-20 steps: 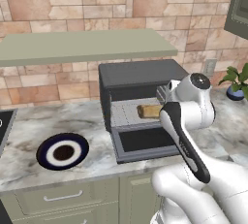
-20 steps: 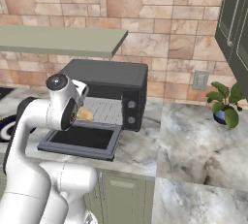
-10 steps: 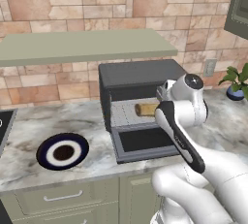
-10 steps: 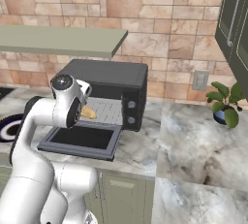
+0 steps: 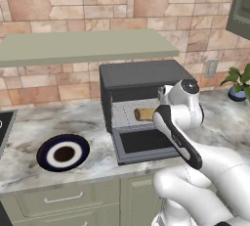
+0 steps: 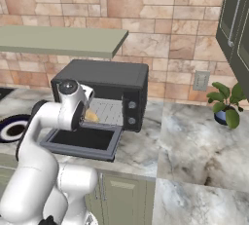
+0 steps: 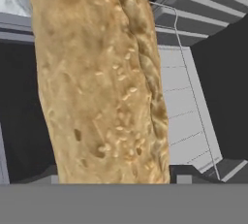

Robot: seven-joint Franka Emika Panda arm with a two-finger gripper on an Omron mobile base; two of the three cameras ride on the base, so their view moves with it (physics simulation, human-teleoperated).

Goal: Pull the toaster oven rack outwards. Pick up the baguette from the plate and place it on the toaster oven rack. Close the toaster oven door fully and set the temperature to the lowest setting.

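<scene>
My arm (image 5: 195,156) is glossy white, built of rounded, bulging segments. A dark strap-like band runs down my forearm, and a dark round cap with a pale centre tops one joint.

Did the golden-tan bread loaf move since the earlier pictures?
Yes. The golden-tan baguette has moved left across the boxy dark grey-black toaster oven's opening, and the arm has moved with it.

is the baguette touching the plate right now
Apart. The left base view shows the baguette up at the open toaster oven, while the plate lies bare on the counter, well left of it.
</scene>
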